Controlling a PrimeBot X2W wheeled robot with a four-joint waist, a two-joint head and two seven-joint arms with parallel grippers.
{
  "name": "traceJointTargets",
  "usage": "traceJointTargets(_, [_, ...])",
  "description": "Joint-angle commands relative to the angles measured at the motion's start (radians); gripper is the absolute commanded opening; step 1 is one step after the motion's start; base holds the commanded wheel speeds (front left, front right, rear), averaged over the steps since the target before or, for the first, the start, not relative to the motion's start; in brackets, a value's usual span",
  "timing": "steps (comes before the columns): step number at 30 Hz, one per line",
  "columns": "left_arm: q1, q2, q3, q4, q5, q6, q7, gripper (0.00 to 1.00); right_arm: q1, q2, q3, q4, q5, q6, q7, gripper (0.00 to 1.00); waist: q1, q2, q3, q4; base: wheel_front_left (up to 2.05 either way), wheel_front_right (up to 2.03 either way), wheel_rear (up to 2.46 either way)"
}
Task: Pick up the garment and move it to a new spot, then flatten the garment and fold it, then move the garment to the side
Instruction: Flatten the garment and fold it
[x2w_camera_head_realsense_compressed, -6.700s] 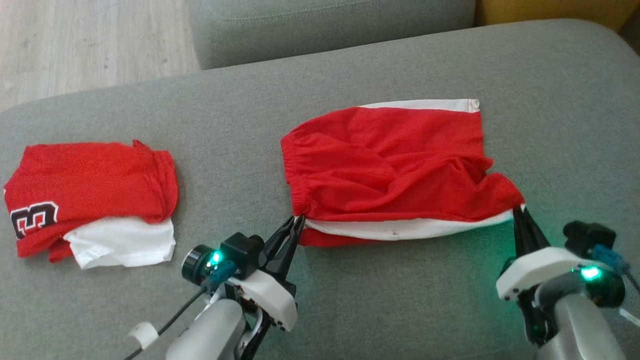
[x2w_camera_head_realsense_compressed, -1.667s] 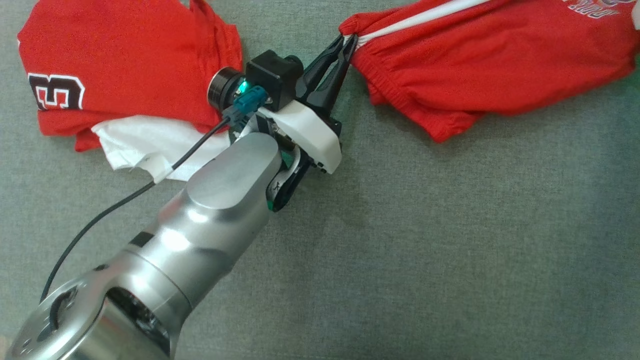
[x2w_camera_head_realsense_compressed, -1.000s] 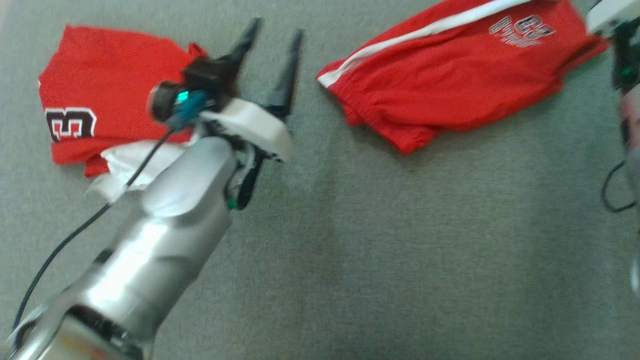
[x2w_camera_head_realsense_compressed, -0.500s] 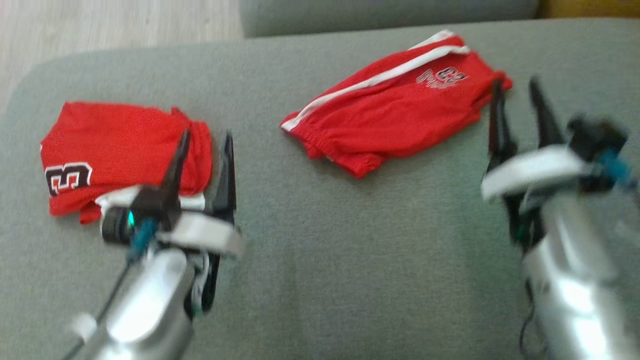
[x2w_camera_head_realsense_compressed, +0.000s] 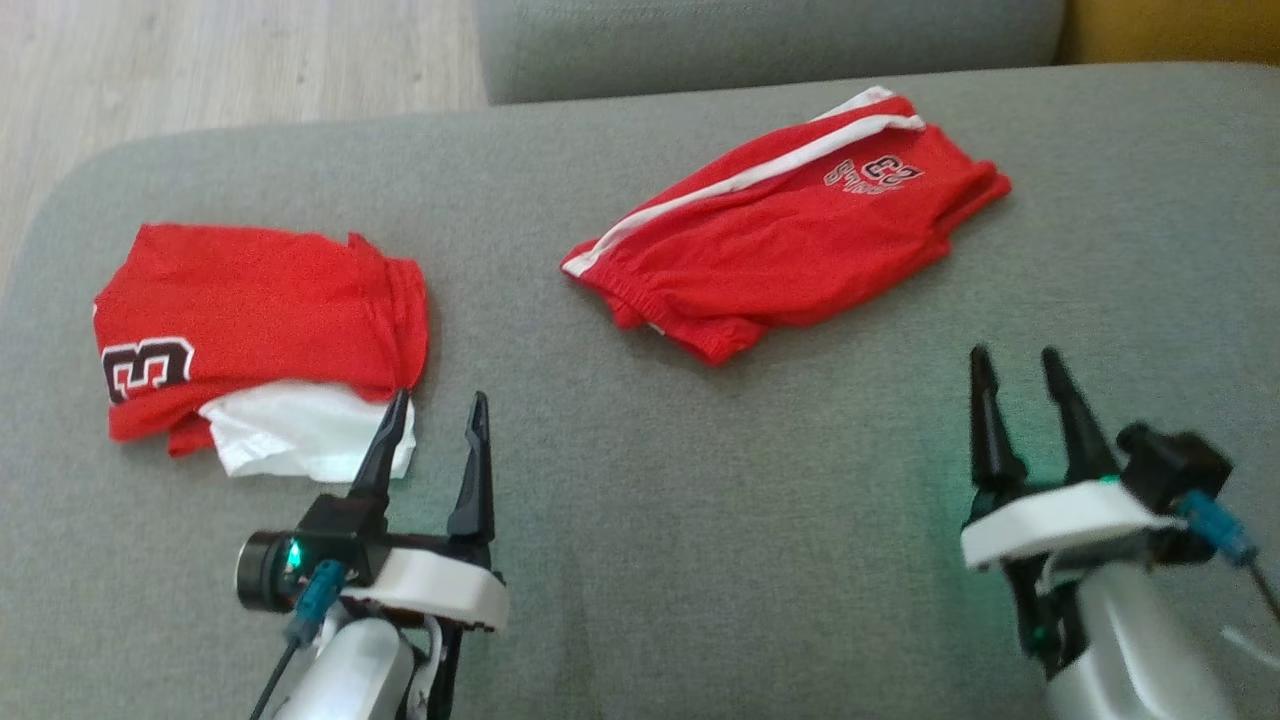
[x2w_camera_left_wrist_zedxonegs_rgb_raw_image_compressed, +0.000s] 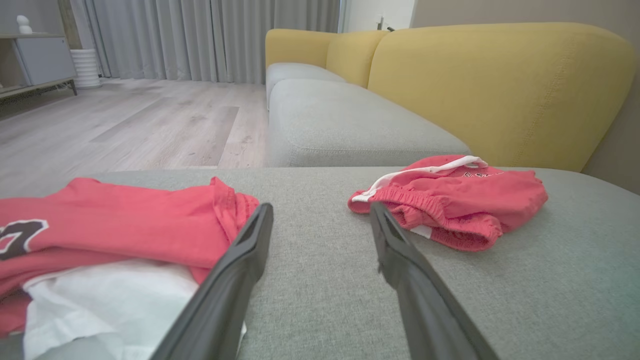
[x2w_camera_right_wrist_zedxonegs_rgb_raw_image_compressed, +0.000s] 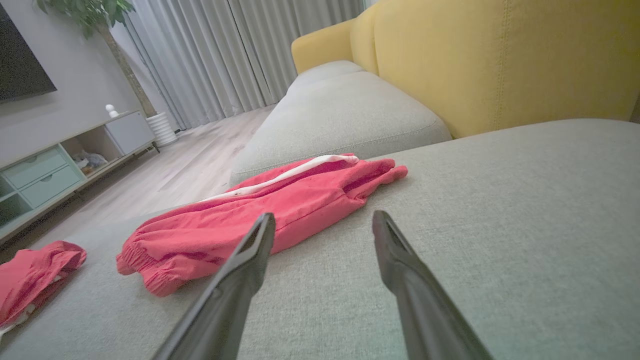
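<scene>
Both left gripper (x2w_camera_head_realsense_compressed: 439, 400) and right gripper (x2w_camera_head_realsense_compressed: 1014, 352) spread empty fingers wide before folded red white-striped shorts (x2w_camera_head_realsense_compressed: 790, 250). Light, limp cloth probably pinches best at its elastic waistband (x2w_camera_head_realsense_compressed: 640, 305).

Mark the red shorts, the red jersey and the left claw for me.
red shorts (x2w_camera_head_realsense_compressed: 790, 250), head view, middle of the red cloth below the white stripe.
red jersey (x2w_camera_head_realsense_compressed: 260, 300), head view, plain red cloth above the white part.
left claw (x2w_camera_head_realsense_compressed: 440, 400), head view, midway between its two fingertips.

Reads "3", black edged in white, on folded red jersey (x2w_camera_head_realsense_compressed: 250, 320) by left edge of seat cushion (x2w_camera_head_realsense_compressed: 700, 520); small print on red shorts (x2w_camera_head_realsense_compressed: 790, 250) near far edge too blurred to read.
</scene>
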Motion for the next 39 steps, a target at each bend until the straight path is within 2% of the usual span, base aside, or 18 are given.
traceJointTargets(1, [-0.054, 0.001, 0.046, -0.032, 0.014, -0.007, -0.008, 1.00, -0.062, 0.002, 0.007, -0.037, -0.018, -0.001, -0.002, 1.00, 0.0001, -0.0001, 0.019, 0.014, 0.00, 0.00, 0.00])
traceJointTargets(8, [-0.108, -0.032, 0.055, -0.015, 0.051, -0.045, -0.008, 1.00, -0.242, 0.002, -0.119, 0.007, -0.101, -0.001, 0.118, 1.00, 0.0001, -0.0001, 0.110, 0.062, 0.00, 0.00, 0.00])
traceJointTargets(14, [-0.148, -0.063, 0.056, 0.004, 0.072, -0.073, -0.008, 1.00, -0.471, -0.013, -0.298, 0.161, -0.191, -0.001, 0.257, 1.00, 0.0001, -0.0001, 0.193, 0.117, 0.00, 0.00, 0.00])
traceJointTargets(23, [-0.199, -0.101, 0.054, 0.018, 0.097, -0.105, -0.008, 1.00, -0.727, -0.152, -0.492, 0.416, -0.430, -0.001, 0.334, 1.00, 0.0001, -0.0001, 0.289, 0.199, 0.00, 0.00, 0.00])
traceJointTargets(29, [-0.209, -0.113, 0.064, 0.021, 0.104, -0.115, -0.008, 1.00, -0.790, -0.187, -0.521, 0.568, -0.516, -0.001, 0.378, 1.00, 0.0001, -0.0001, 0.309, 0.216, 0.00, 0.00, 0.00])
traceJointTargets(35, [-0.213, -0.119, 0.074, 0.021, 0.116, -0.120, -0.008, 1.00, -0.814, -0.217, -0.553, 0.644, -0.607, -0.001, 0.389, 1.00, 0.0001, -0.0001, 0.326, 0.214, 0.00, 0.00, 0.00])
traceJointTargets(39, [-0.218, -0.120, 0.082, 0.020, 0.119, -0.122, -0.008, 1.00, -0.832, -0.214, -0.562, 0.689, -0.628, -0.001, 0.406, 1.00, 0.0001, -0.0001, 0.340, 0.208, 0.00, 0.00, 0.00])
